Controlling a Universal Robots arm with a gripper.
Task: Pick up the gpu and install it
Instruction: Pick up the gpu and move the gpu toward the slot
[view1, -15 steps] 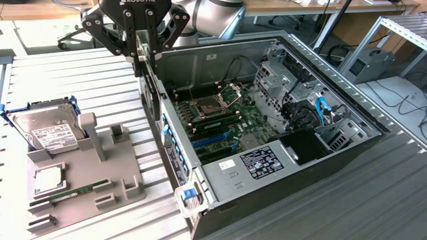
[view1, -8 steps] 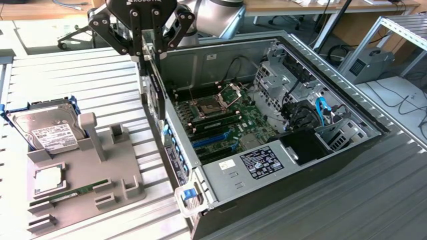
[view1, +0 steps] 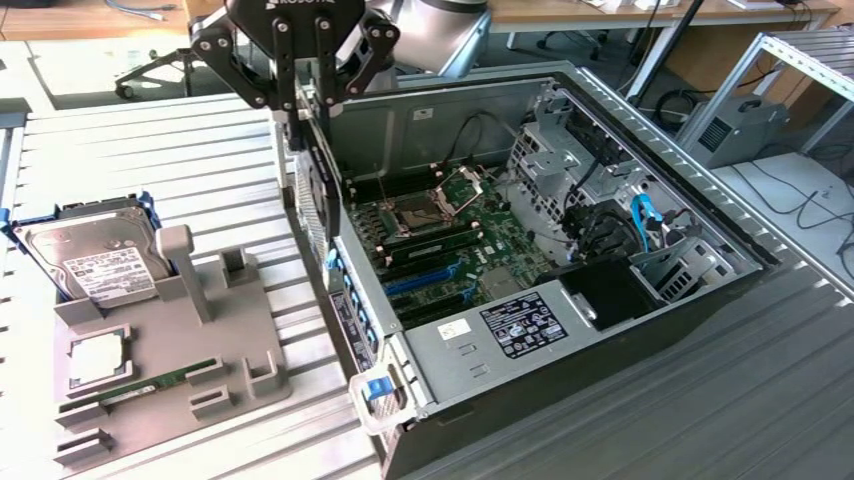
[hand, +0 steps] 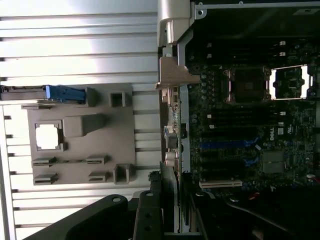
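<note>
My gripper (view1: 296, 100) hangs over the rear wall of the open computer case (view1: 441, 350), shut on the gpu (view1: 307, 185). The gpu is a thin black card that hangs edge-down along that wall, above the motherboard side. In the wrist view the gpu (hand: 172, 135) is seen edge-on, running out from between my fingers (hand: 150, 215). Its silver bracket (hand: 175, 75) is at the far end, beside the case's edge. Blue expansion slots (view1: 427, 282) lie on the motherboard (hand: 240, 125) inside the case, a little apart from the card.
On the exterior view's left a grey parts holder (view1: 200, 340) carries a silver hard drive (view1: 94, 262), a processor (view1: 100, 357) and a green memory stick (view1: 147, 383). Drive cages and cables (view1: 627, 230) fill the case's far side. The table is ribbed metal.
</note>
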